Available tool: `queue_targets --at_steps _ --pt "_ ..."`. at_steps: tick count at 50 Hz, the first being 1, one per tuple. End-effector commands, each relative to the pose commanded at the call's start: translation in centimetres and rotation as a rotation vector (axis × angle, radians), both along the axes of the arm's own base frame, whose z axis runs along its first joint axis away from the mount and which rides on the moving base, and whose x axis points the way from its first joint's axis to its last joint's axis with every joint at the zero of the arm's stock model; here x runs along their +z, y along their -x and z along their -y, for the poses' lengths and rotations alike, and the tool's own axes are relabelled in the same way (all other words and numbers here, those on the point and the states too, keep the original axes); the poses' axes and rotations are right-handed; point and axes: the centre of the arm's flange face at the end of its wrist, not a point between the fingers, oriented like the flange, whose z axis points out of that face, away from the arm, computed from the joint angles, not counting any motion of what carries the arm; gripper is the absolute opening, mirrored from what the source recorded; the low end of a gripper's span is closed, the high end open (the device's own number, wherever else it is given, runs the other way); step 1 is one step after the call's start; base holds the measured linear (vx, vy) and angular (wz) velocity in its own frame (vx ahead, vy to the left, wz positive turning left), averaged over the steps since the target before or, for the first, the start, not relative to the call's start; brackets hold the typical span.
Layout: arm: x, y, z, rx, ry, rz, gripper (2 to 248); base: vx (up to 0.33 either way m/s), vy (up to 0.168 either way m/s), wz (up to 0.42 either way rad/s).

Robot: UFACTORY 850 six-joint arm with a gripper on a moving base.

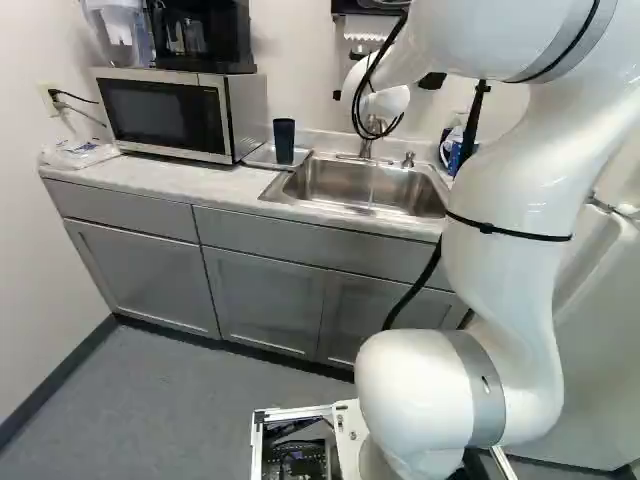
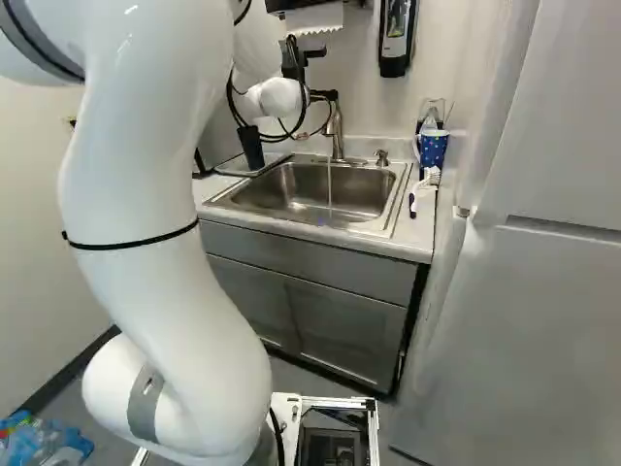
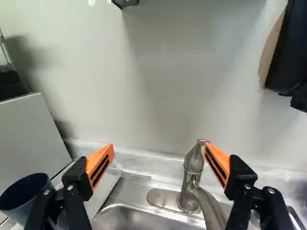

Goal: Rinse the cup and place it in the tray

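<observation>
Dark cup stands in the tray as water runs into the sink

The cup is upright, mouth up, on the tray at the left side of the sink, just beside the microwave. The gripper hangs by the faucet at the sink's far side, well to the right of the cup. Its fingers are spread wide with nothing gripped. In the wrist view, the gripper has the upper part of the faucet close by the orange pad of its right-hand finger; whether they touch cannot be told. The cup lies outside the other finger, on the left.

A thin stream falls from the faucet into the steel sink. Just right of the faucet stands a soap dispenser. Farther right, a blue dotted container stands on the counter, with a white-headed brush on its near side. A coffee maker sits on the microwave, and paper hangs from a holder on the wall above the sink.
</observation>
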Motion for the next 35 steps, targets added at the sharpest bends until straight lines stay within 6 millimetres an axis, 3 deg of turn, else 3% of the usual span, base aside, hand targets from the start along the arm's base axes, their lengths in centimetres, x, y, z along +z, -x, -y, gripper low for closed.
queue_targets --at_steps 16,35 --pt "1.5 0.5 0.0 -0.001 0.003 0.024 247 0.0 0.0 0.0" --pt "1.6 4.0 0.3 -0.012 0.001 0.006 247 0.0 0.0 0.0"
